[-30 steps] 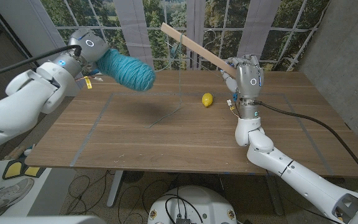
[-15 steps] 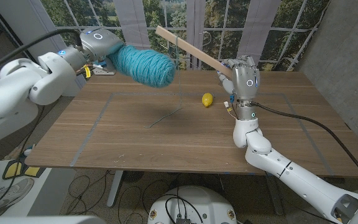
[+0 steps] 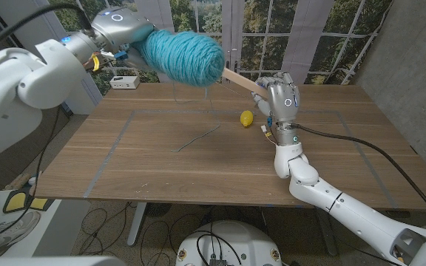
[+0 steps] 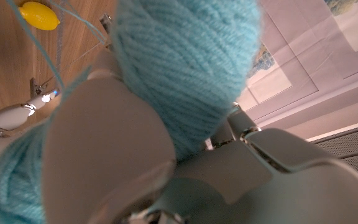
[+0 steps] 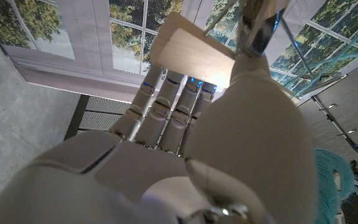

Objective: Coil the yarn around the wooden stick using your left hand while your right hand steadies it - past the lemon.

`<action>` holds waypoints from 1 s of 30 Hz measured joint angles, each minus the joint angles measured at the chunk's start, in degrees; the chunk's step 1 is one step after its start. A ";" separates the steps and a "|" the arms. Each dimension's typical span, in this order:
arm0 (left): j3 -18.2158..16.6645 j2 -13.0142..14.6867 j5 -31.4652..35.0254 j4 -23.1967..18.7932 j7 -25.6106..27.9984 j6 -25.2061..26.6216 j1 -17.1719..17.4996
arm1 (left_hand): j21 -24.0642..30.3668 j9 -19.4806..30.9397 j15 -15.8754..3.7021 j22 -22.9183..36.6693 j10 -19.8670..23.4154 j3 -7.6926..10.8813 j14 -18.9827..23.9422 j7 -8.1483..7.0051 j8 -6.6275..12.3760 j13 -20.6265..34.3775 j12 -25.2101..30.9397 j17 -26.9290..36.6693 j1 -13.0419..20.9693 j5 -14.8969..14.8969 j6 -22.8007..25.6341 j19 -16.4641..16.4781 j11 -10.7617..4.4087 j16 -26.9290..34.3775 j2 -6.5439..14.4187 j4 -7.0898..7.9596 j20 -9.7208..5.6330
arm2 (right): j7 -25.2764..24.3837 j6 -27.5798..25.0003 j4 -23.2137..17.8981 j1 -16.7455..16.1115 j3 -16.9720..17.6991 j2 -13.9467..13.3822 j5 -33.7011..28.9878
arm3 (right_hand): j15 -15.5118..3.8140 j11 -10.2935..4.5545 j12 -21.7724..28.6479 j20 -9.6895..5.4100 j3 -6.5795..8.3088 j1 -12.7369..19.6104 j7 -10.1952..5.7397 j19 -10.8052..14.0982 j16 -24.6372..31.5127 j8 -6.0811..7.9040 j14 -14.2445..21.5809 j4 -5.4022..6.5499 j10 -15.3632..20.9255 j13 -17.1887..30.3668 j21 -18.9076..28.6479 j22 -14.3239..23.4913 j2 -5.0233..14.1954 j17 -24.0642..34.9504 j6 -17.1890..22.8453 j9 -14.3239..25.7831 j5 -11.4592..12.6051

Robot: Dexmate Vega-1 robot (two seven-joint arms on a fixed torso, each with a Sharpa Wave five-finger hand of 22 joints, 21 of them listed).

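Teal yarn ball [image 3: 181, 56] sits gripped in the left hand [image 3: 121, 31], beside the flat wooden stick [image 3: 241, 80] the right hand [image 3: 279, 100] clasps; circle wide, keeping strand taut above the yellow lemon [image 3: 247, 117].

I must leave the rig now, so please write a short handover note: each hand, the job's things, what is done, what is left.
Left hand: holds the teal yarn ball raised above the table's far side.
Right hand: grips the wooden stick, which slants up toward the ball.
Lemon: on the table, beside the right hand.
A loose yarn strand lies on the table.
Done: both things are in hand.
Left: the coiling; no wraps on the stick can be made out.
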 measured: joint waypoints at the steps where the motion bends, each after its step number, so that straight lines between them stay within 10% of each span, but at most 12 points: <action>1: 0.40 0.07 -0.04 -0.11 -0.12 0.01 -0.74 | 0.03 0.00 0.00 -0.01 0.00 0.00 0.00 0.00 -0.03 0.00 0.00 0.01 0.00 0.00 0.00 0.00 0.00 0.00 0.00 0.00 0.00 | 0.03 0.19 0.11 0.04 -0.12 0.00 -0.09 | 0.00 0.00 0.00 0.00 -0.07 0.00 0.00 0.00 0.00 0.00 0.00 0.06 0.00 0.04 0.00 0.00 0.00 0.00 0.00 0.02 0.00; 30: 13.37 3.74 4.34 1.54 0.00 8.74 -15.62 | 0.60 -0.03 0.20 -0.77 0.01 -0.31 0.21 0.09 -0.51 0.38 -0.18 0.06 0.00 0.00 0.52 -0.44 -0.01 0.07 0.00 0.03 -0.02 | -3.23 12.08 3.74 -1.27 -1.62 1.66 -6.77 | -0.33 -0.42 -0.44 0.22 -0.65 0.02 -0.01 -0.21 -0.01 -0.39 0.33 0.31 0.41 0.42 0.85 0.01 -0.02 0.00 0.01 0.38 0.02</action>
